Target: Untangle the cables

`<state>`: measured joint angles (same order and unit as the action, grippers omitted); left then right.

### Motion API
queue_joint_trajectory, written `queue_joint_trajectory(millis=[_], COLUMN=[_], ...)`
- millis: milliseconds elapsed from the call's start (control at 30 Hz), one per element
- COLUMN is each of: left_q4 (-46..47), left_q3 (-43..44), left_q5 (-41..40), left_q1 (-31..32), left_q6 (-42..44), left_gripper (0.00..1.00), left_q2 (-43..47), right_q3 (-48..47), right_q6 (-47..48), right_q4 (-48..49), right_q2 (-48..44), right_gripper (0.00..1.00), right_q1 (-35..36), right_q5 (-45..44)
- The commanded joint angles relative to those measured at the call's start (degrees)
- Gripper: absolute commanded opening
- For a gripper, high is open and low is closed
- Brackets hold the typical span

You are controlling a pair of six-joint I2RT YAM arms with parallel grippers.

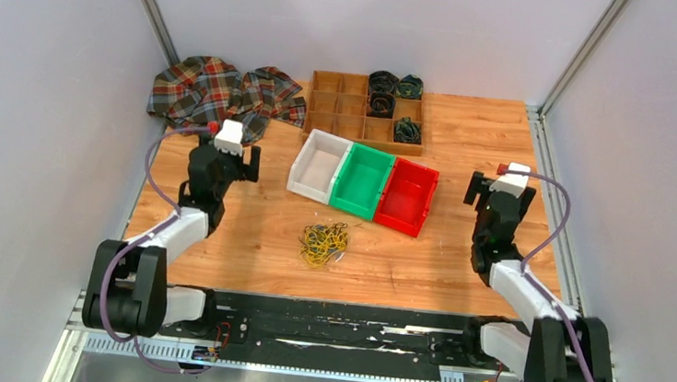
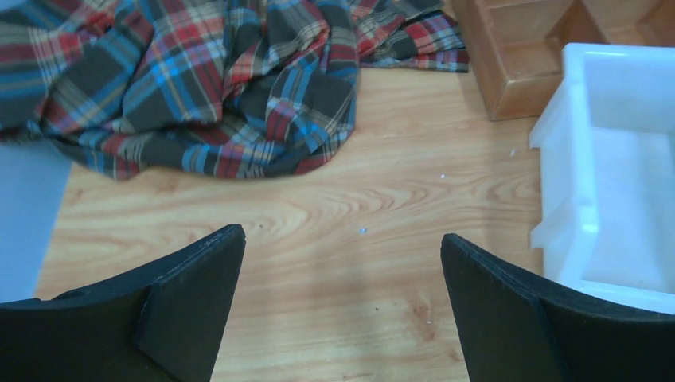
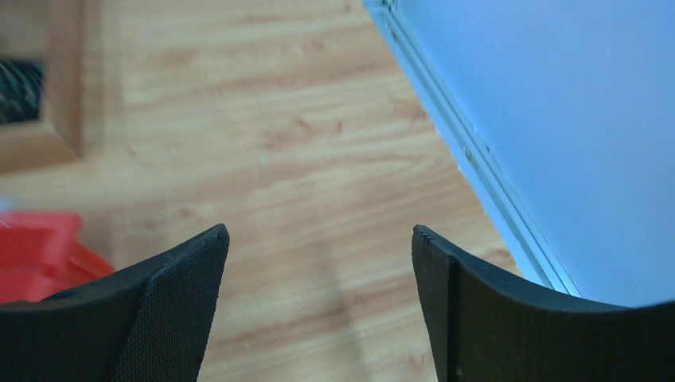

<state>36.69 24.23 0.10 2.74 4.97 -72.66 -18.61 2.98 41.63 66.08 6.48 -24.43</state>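
The tangle of thin, wiry yellow, black and blue-green cables [image 1: 324, 243] lies as one clump on the light wooden table [image 1: 458, 257], just in front of the green plastic bin [image 1: 363, 180]; it sits between my two arms, nearer the table's near edge than either gripper and well apart from both. My left gripper [image 2: 342, 248] hangs to the clump's left and farther back, its black jaws spread wide with nothing between them, over bare wood beside the white plastic bin [image 2: 613, 159] and near the crumpled plaid cloth [image 2: 207, 87]; my right gripper [image 3: 318, 239] hangs to the clump's right, jaws likewise wide apart and empty, over bare wood close to the table's right edge, past the red plastic bin [image 3: 40, 247]. Counted: one clump of cables, though how many cords are in it I cannot tell; three bins in a row, white, green, red; one wooden compartment tray [image 1: 333, 107] behind them, holding four dark rolled-up coils [image 1: 382, 82]; one plaid cloth; two grippers, neither touching anything.
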Motion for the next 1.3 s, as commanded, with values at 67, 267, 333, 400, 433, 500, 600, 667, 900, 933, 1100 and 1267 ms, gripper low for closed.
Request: queue_joint_trajectory(millis=[67,267,333,400,433,500,600,667,900,933,1100,1267], left_q4=[-36.81,-57.01,-60.68,-63.44,-64.06,-64.37,-64.31,-64.35,-66.92,-67.97,-72.42,-74.41], left_q3=[15.19,23.66,24.94,25.93,26.11,26.22,26.82,27.78,31.21,31.67,34.80,36.95], left_q5=[13.45,32.98,34.58,34.68,34.49,34.43,34.44,34.91,41.22,42.01,43.41,46.72], left_q1=[-0.28,0.36,2.40,5.45,6.93,9.59,12.50,13.93,16.52,17.03,19.07,19.54], left_q6=[7.12,9.58,10.63,12.32,12.78,13.45,14.39,14.73,20.65,22.41,29.52,36.05], left_gripper=[0.98,0.98,0.98,0.98,0.98,0.98,0.98,0.98,0.95,0.94,0.91,0.88], left_q2=[3.73,2.21,0.97,-0.53,-1.23,-2.46,-4.48,-6.44,-13.21,-14.06,-18.21,-20.99], right_q3=[-11.30,-15.69,-15.42,-15.27,-15.81,-16.63,-16.35,-16.01,-15.23,-15.11,-15.47,-15.60], right_q6=[-9.39,-23.91,-25.62,-26.76,-26.51,-23.40,-20.11,-19.55,-15.93,-15.85,-16.21,-17.49], right_q4=[-25.05,-30.22,-27.98,-26.67,-28.58,-32.30,-35.04,-35.99,-37.79,-37.96,-39.35,-40.07], right_q2=[-9.25,-9.52,-8.10,-5.88,-5.38,-5.34,-5.21,-5.04,-5.66,-5.62,-5.00,-4.94], right_gripper=[0.84,0.84,0.84,0.85,0.85,0.85,0.84,0.83,0.76,0.75,0.71,0.64], right_q1=[0.64,0.43,0.43,1.05,2.25,7.63,14.40,17.80,31.34,32.86,39.98,44.23], right_q5=[8.73,31.25,39.71,45.30,44.53,39.36,32.79,30.10,19.78,18.79,15.37,13.01])
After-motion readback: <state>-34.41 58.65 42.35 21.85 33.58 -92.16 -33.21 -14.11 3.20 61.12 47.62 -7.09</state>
